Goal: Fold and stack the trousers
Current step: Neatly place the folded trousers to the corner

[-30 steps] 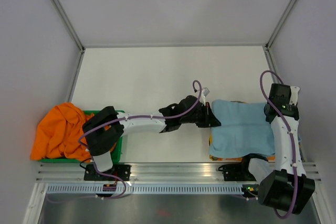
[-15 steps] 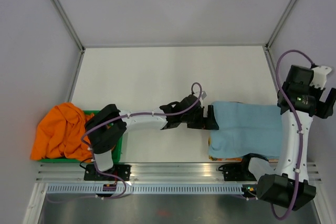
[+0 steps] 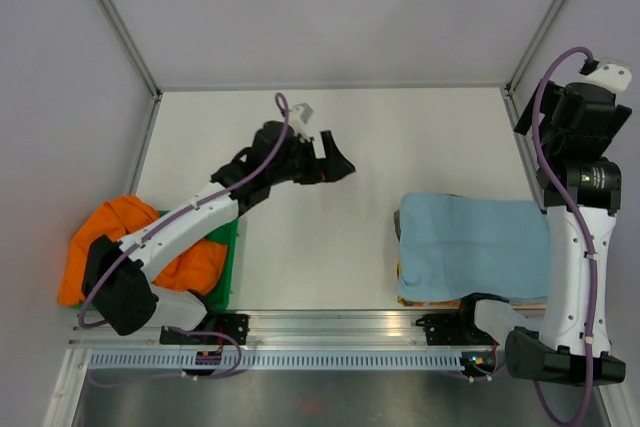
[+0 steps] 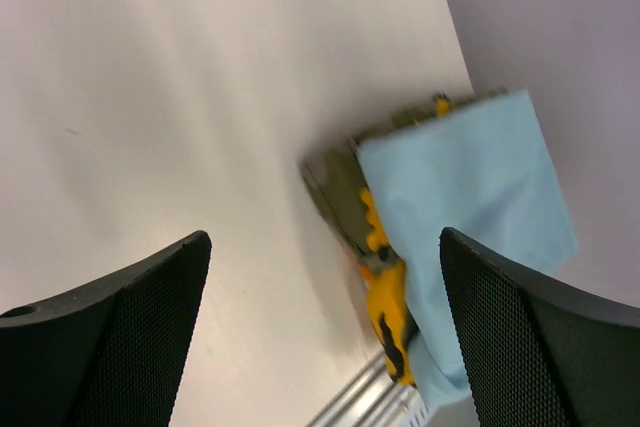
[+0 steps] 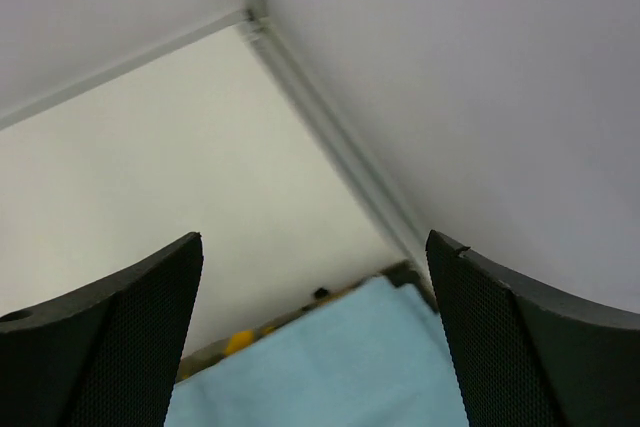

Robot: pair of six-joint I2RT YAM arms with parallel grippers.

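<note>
Light blue folded trousers (image 3: 470, 247) lie flat at the right of the table, on top of a stack whose yellow-and-black garment (image 4: 385, 297) and olive layer stick out at the left edge. My left gripper (image 3: 338, 160) hangs open over the middle of the table, well left of the stack, and holds nothing (image 4: 325, 234). The left wrist view shows the blue trousers (image 4: 470, 177) far below. My right gripper (image 5: 312, 237) is raised high near the back right corner, open and empty, with the blue trousers (image 5: 330, 367) beneath it.
A crumpled orange garment (image 3: 120, 247) fills a green bin (image 3: 232, 257) at the near left. Grey walls with metal frame rails (image 5: 330, 137) close in the table. A slotted rail (image 3: 330, 357) runs along the near edge by the arm bases.
Both grippers have opened and let go of the blue trousers. The left arm swung up and left to the table's middle. The right arm rose toward the back right corner.
</note>
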